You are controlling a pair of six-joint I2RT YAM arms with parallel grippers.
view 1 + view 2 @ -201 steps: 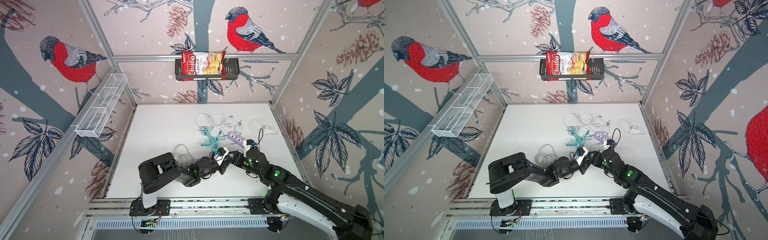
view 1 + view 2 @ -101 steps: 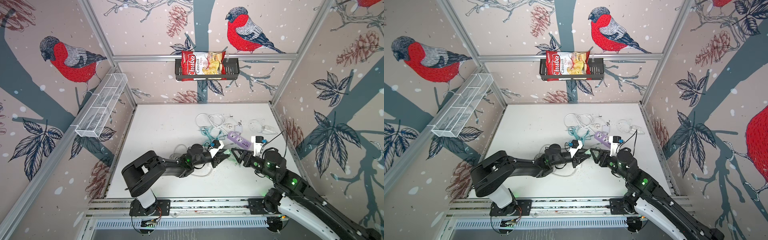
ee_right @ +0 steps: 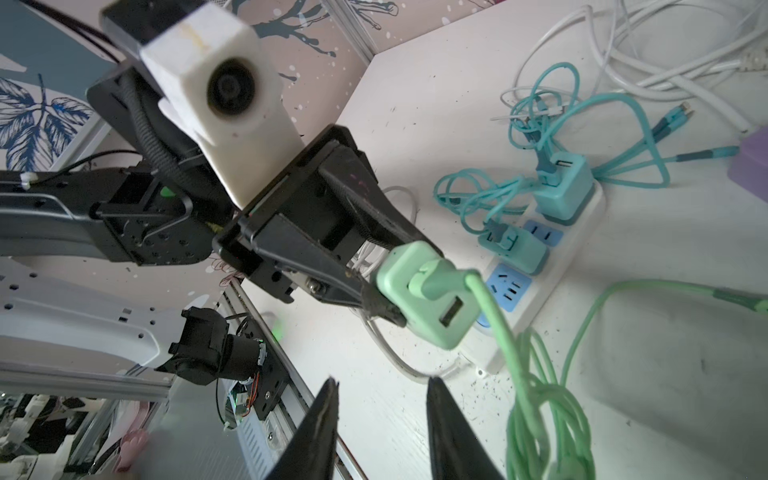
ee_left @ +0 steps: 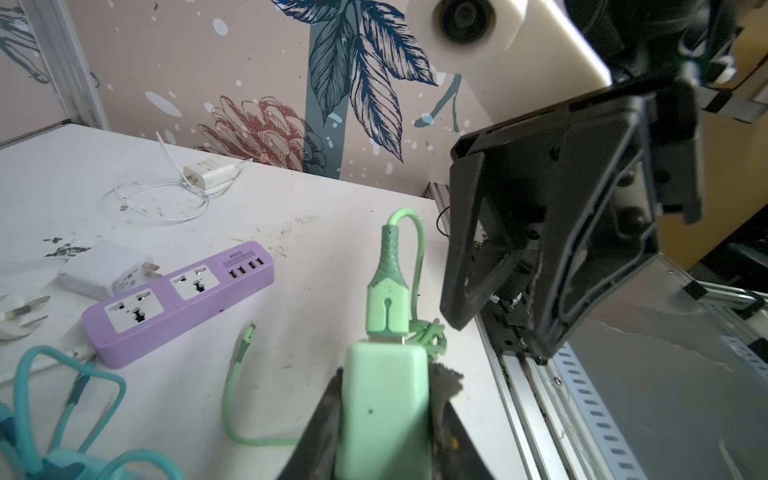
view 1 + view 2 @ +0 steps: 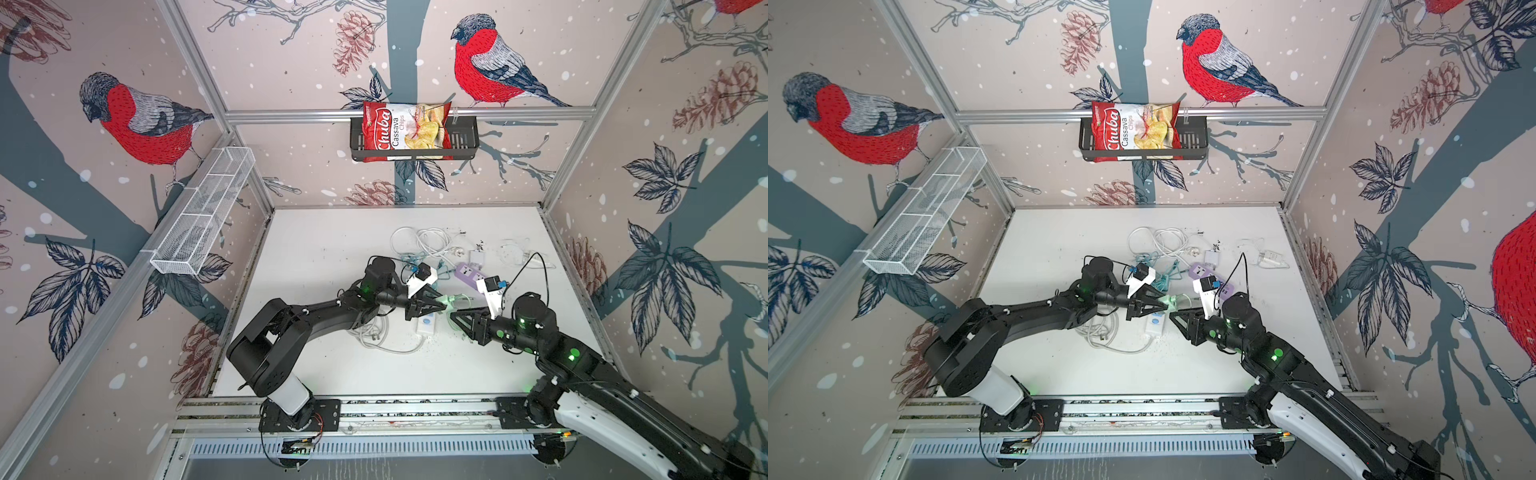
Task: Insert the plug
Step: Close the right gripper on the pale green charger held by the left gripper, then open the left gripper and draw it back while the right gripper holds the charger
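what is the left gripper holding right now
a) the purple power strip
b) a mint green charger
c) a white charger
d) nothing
b: in the left wrist view the left gripper is clamped on both sides of the mint green charger, which has a green cable plugged into it.

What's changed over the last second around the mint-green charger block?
The left arm unfolded, its wrist swinging farther out, so the left hand now points across at the right hand. The right hand backed slightly off the mint-green charger block and narrowed its empty jaws. Unchanged: the left hand's grip on the charger, the white power strip, the purple power strip.
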